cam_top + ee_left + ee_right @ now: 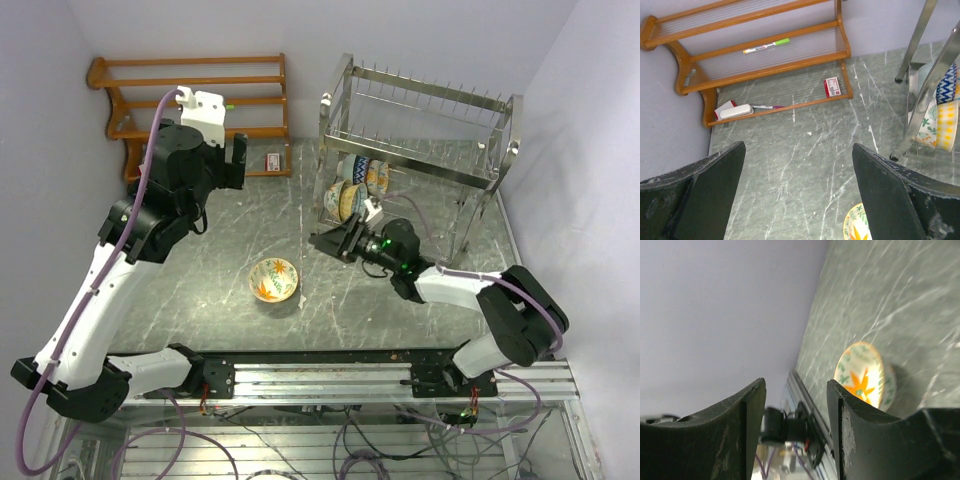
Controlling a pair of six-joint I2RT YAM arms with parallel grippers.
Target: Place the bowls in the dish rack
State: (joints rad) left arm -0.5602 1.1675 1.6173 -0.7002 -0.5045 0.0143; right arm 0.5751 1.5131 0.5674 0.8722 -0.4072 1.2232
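One bowl (273,279), cream with orange leaves, sits upright on the green marble table. It shows at the lower edge of the left wrist view (856,225) and beyond the right finger in the right wrist view (865,374). Four more bowls (350,196) stand on edge in the lower tier of the silver dish rack (440,110), also seen in the left wrist view (946,112). My right gripper (328,242) hovers low just in front of the rack, turned on its side and open with nothing between its fingers (796,385). My left gripper (236,160) hangs wide open above the table near the wooden shelf (798,146).
A brown wooden slatted shelf (200,95) stands at the back left, holding a green-capped marker (766,46), a white eraser (736,111) and a small red box (832,86). Walls close in on the left, back and right. The arms' mounting rail (350,375) runs along the near edge.
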